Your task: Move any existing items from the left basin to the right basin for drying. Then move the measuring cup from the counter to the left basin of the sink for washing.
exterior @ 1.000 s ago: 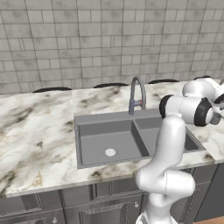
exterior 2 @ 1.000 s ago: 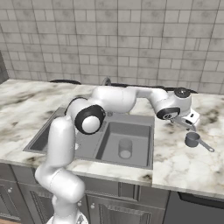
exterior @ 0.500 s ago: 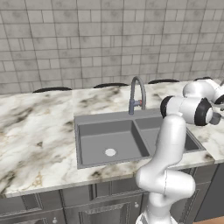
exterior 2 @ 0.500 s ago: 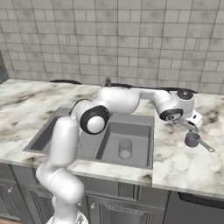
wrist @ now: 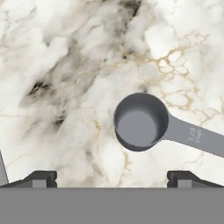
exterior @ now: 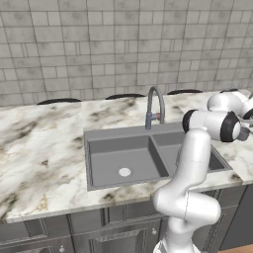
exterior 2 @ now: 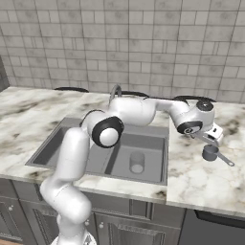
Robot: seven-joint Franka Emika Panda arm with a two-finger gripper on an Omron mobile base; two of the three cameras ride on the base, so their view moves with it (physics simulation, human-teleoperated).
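Measuring cup (exterior 2: 209, 152) upright on the bench (exterior 2: 201, 177), right of the sink (exterior 2: 72, 125), toward the front edge, handle pointing right. Jaws (exterior 2: 209, 139) just above it, spread wide, holding nothing. Tumbler (exterior 2: 137, 161) upright in the right basin (exterior 2: 153, 144). Left base view: left basin (exterior: 111, 155) holds nothing. Hand view: cup (wrist: 141, 121) ahead of the spread fingertips (wrist: 42, 177), untouched.

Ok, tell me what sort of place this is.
A rendered home kitchen, most likely: a double sink with an arched faucet set in a marble counter, a tiled wall behind, and a measuring cup lying on the counter.
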